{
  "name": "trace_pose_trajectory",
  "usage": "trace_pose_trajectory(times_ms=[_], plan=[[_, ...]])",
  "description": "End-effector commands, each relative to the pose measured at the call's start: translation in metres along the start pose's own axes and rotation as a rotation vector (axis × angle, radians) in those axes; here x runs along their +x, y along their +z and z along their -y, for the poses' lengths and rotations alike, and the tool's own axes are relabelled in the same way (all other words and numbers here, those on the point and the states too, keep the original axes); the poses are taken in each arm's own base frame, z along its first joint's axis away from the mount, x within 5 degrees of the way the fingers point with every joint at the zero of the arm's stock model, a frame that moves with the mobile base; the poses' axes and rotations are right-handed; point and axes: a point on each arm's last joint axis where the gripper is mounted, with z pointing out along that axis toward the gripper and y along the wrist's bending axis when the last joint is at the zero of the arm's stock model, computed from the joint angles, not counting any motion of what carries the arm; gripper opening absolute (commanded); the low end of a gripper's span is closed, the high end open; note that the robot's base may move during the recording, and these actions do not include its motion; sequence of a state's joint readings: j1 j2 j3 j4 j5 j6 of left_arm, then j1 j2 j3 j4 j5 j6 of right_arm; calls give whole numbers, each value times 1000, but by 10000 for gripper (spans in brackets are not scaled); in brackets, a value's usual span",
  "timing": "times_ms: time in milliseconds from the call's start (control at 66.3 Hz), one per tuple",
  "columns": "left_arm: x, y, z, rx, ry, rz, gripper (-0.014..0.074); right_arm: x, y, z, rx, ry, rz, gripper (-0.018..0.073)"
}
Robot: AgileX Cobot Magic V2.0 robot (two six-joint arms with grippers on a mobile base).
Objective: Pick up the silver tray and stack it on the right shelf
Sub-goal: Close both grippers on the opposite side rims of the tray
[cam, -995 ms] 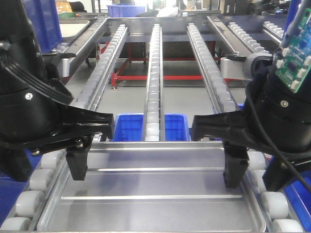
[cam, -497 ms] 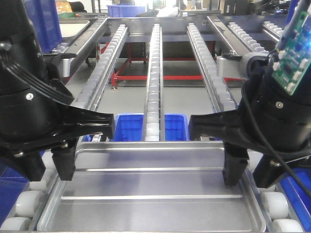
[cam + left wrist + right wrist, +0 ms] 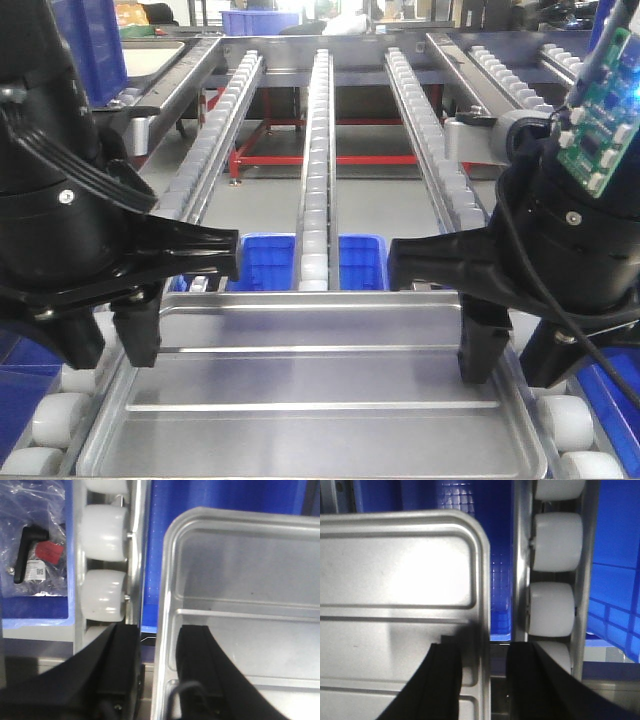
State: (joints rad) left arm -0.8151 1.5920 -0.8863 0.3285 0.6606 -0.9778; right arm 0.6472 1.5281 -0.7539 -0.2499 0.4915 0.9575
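Light: was bright and even, from overhead.
Glare: a white hotspot lay on the silver tray (image 3: 405,575) in the right wrist view.
Shadow: a soft dark smudge sat by its rim.
Focus: both wrist views were soft.

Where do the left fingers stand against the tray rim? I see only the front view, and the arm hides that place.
Observer: In the left wrist view, the left fingers straddle the left rim of the tray, one inside and one outside.
Operator: Are they closed on it?
Observer: No. A gap shows between the outer finger and the rim.
Operator: And the right side?
Observer: In the right wrist view, the right fingers straddle the right rim. The outer one stands apart from it, beside the white rollers.
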Motion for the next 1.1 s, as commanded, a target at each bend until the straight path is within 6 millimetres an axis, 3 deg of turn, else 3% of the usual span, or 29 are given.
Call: trace_pose_trajectory(times_ms=[0, 181, 1085], plan=[[-8, -10, 7, 43, 6, 51, 132, -11, -12, -6, -54, -16, 68, 350], [-4, 0, 6, 8, 3, 7, 132, -11, -12, -5, -49, -11, 68, 350], [-4, 0, 8, 23, -10, 5, 130, -10, -9, -5, -39, -12, 58, 350]])
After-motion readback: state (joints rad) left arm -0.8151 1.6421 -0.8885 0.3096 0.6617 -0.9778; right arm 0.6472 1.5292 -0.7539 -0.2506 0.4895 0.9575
